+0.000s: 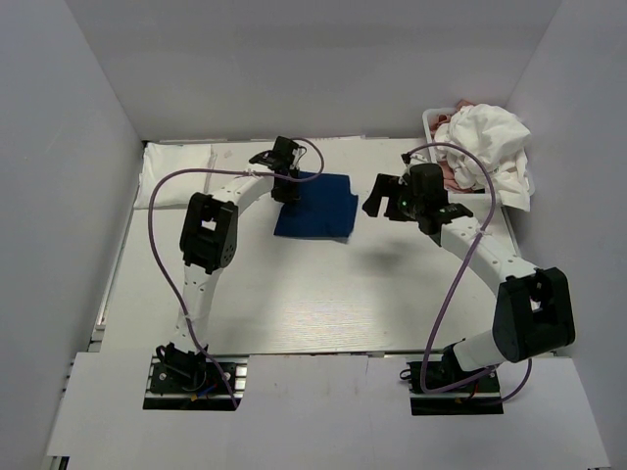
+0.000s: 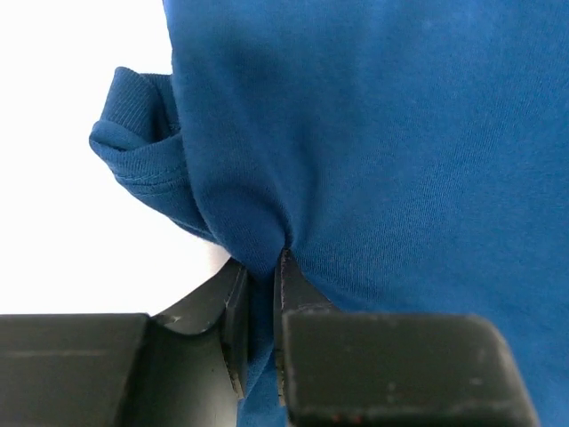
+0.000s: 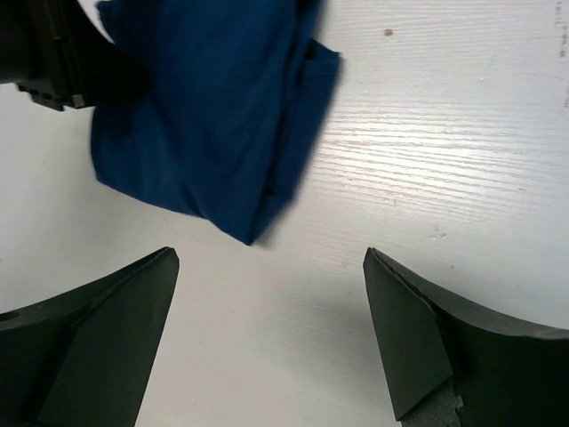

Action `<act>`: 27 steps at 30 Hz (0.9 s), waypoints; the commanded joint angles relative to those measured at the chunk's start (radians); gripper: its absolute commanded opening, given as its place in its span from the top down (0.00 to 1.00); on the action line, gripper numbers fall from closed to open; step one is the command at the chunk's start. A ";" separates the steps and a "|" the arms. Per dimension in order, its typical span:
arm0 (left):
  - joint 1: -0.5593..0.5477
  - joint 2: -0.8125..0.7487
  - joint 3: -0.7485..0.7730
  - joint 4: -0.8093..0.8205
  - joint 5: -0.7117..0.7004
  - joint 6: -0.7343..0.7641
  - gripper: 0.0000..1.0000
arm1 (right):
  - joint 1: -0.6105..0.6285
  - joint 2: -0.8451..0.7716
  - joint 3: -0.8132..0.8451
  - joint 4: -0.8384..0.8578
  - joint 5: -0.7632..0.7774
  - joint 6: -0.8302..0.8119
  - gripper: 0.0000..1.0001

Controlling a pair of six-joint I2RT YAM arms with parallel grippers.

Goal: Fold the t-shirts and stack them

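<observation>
Top external, left wrist and right wrist views of a two-arm folding station. A blue t-shirt (image 1: 318, 208), folded into a roughly square packet, lies at the rear centre of the white table (image 1: 323, 304). The left gripper (image 1: 286, 191) sits at the packet's left edge. In the left wrist view its two dark fingers (image 2: 293, 294) are drawn together on a pinched ridge of the blue cloth (image 2: 373, 133), with a ribbed hem (image 2: 124, 120) bunched just to one side. The right gripper (image 1: 377, 196) hangs over the table just right of the packet, its fingers (image 3: 116, 311) spread wide and holding nothing. Its wrist view shows the near corner of the blue t-shirt (image 3: 204, 124) resting flat on bare tabletop. At the rear right corner stands a white plastic basket (image 1: 432, 119), heaped with a crumpled white t-shirt (image 1: 495, 137) over a pink garment (image 1: 453, 176).
</observation>
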 commanded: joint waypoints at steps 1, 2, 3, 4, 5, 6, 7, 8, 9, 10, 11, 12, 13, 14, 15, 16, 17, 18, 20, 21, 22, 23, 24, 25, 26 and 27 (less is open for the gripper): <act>0.011 -0.085 0.027 -0.029 -0.240 0.163 1.00 | -0.004 -0.047 -0.026 0.033 0.065 -0.040 0.10; 0.021 -0.110 0.009 -0.009 -0.268 0.200 1.00 | -0.006 -0.050 -0.031 0.038 0.072 -0.044 0.10; 0.033 -0.161 -0.019 0.029 -0.344 0.258 1.00 | -0.008 -0.054 -0.038 0.044 0.089 -0.053 0.10; 0.033 -0.184 -0.033 0.029 -0.345 0.284 1.00 | -0.005 -0.057 -0.040 0.042 0.091 -0.056 0.10; 0.042 -0.204 -0.045 0.066 -0.405 0.304 1.00 | -0.006 -0.057 -0.042 0.045 0.121 -0.059 0.10; 0.054 -0.224 -0.072 0.086 -0.441 0.324 1.00 | -0.009 -0.056 -0.040 0.038 0.134 -0.069 0.10; 0.054 -0.245 -0.089 0.110 -0.469 0.385 1.00 | -0.008 -0.051 -0.040 0.035 0.140 -0.069 0.10; 0.065 -0.279 -0.118 0.156 -0.518 0.415 1.00 | -0.005 -0.044 -0.040 0.030 0.155 -0.069 0.10; 0.076 -0.294 -0.131 0.178 -0.518 0.447 1.00 | -0.008 -0.042 -0.040 0.027 0.166 -0.072 0.10; 0.076 -0.305 -0.131 0.193 -0.532 0.499 1.00 | -0.008 -0.039 -0.037 0.031 0.172 -0.069 0.10; 0.090 -0.317 -0.143 0.216 -0.541 0.520 1.00 | -0.008 -0.034 -0.034 0.027 0.174 -0.073 0.10; 0.090 -0.330 -0.154 0.229 -0.541 0.539 1.00 | -0.008 -0.022 -0.029 0.024 0.171 -0.070 0.10; 0.112 -0.353 -0.163 0.241 -0.550 0.557 1.00 | -0.006 -0.016 -0.029 0.024 0.166 -0.067 0.10; 0.122 -0.368 -0.186 0.276 -0.541 0.591 1.00 | -0.009 -0.010 -0.022 0.022 0.163 -0.069 0.10; 0.131 -0.382 -0.201 0.293 -0.532 0.611 1.00 | -0.006 -0.005 -0.020 0.018 0.158 -0.069 0.10; 0.140 -0.402 -0.211 0.302 -0.532 0.646 1.00 | -0.008 0.010 -0.010 0.013 0.154 -0.067 0.10; 0.155 -0.402 -0.211 0.313 -0.532 0.660 1.00 | -0.005 0.016 -0.008 0.005 0.149 -0.069 0.10; 0.165 -0.411 -0.211 0.313 -0.532 0.671 1.00 | -0.008 0.021 -0.006 0.004 0.142 -0.069 0.10; 0.189 -0.411 -0.188 0.301 -0.532 0.695 1.00 | -0.008 0.027 -0.002 0.002 0.134 -0.067 0.10; 0.199 -0.411 -0.176 0.292 -0.520 0.696 1.00 | -0.008 0.033 0.000 0.002 0.131 -0.067 0.10; 0.215 -0.411 -0.163 0.292 -0.504 0.696 1.00 | -0.008 0.032 0.003 -0.002 0.129 -0.066 0.10; 0.215 -0.411 -0.148 0.292 -0.504 0.706 1.00 | -0.008 0.030 0.000 -0.001 0.131 -0.066 0.10; 0.229 -0.411 -0.139 0.279 -0.504 0.706 1.00 | -0.009 0.030 -0.002 0.002 0.126 -0.064 0.10; 0.229 -0.411 -0.130 0.267 -0.504 0.706 1.00 | -0.006 0.032 -0.002 -0.001 0.132 -0.064 0.10; 0.240 -0.411 -0.116 0.258 -0.488 0.706 1.00 | -0.008 0.033 0.001 -0.001 0.134 -0.066 0.10; 0.240 -0.422 -0.116 0.258 -0.458 0.706 1.00 | -0.008 0.033 0.001 -0.005 0.135 -0.064 0.10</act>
